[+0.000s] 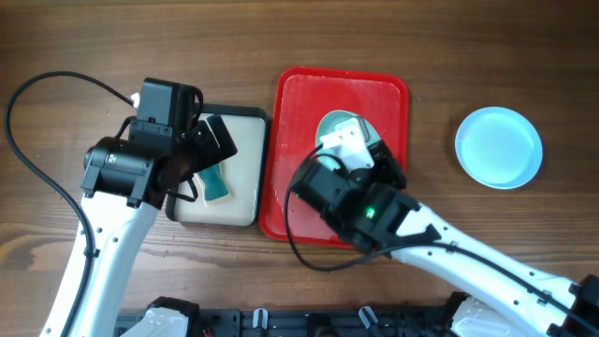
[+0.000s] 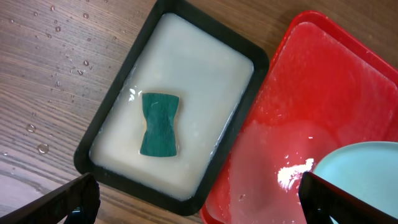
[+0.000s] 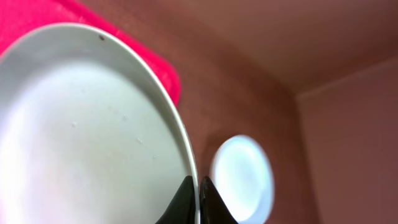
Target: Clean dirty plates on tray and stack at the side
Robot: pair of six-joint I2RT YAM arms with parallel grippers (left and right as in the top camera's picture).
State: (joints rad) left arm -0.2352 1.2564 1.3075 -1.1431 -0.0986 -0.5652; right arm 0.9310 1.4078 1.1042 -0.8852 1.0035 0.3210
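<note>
Presently my right gripper (image 3: 198, 188) pinches the plate (image 3: 81, 137) by its rim, rigid but probably wet and slippery

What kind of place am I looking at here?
Likely a robot test bench staged as a dishwashing station, not a real kitchen: two robot arms at a wooden table, a wet red tray, and a green sponge soaking in a black-rimmed tray of milky water.
</note>
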